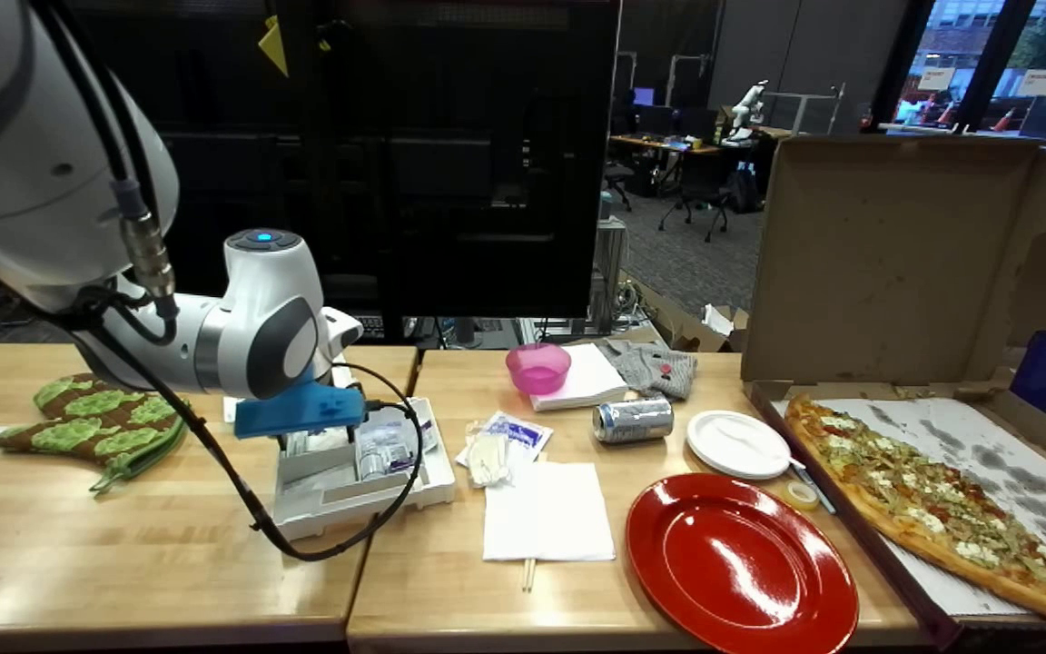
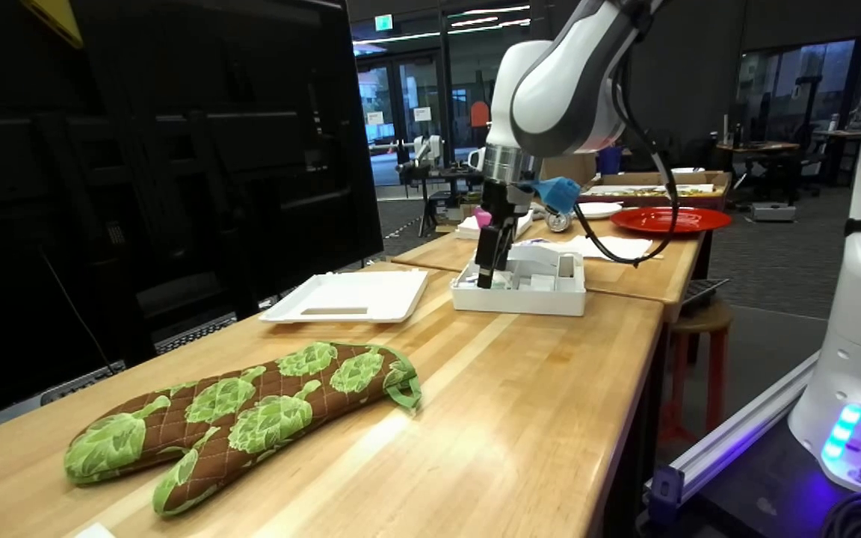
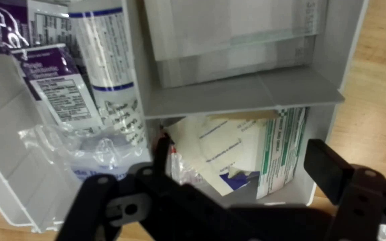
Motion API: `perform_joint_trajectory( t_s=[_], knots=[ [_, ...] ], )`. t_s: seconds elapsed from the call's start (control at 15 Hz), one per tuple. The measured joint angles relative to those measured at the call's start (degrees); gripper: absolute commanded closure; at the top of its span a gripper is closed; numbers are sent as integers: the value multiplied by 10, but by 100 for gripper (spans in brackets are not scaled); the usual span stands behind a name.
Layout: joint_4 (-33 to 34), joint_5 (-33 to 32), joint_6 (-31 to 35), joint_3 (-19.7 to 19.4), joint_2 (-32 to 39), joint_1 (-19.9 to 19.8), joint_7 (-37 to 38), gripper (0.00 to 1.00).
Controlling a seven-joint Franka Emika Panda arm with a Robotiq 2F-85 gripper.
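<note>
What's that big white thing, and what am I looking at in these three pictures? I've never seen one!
That's a robot arm: a machine that bends at joints, a bit like your elbow. Two pictures come from cameras standing away from it. The close-up comes from a camera on its wrist, looking past the tool, the part that grabs, into a white box with packets inside. On the wooden tables there are also a brown and green oven mitt, a red plate, a drink can, and a pizza in its open cardboard box. The tool is open, and I can't see anything held in it.
</note>
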Motion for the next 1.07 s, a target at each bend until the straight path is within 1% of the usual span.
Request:
perform_joint_trajectory(
  t_s=[0.2,0.27,0.33,0.4,0.47,0.53,0.93,1.07],
  knots=[
    [6,-4,0,2,10,-3,3,0],
    [8,-6,0,3,13,-4,4,4],
    [9,-9,-1,4,15,-5,6,20],
    [11,-13,-1,5,17,-7,9,29],
    [12,-16,-1,6,18,-8,12,29],
    [13,-20,-2,6,18,-10,14,35],
    [20,-36,-6,10,18,-15,23,83],
    [21,-37,-6,11,18,-15,23,95]
  ],
)
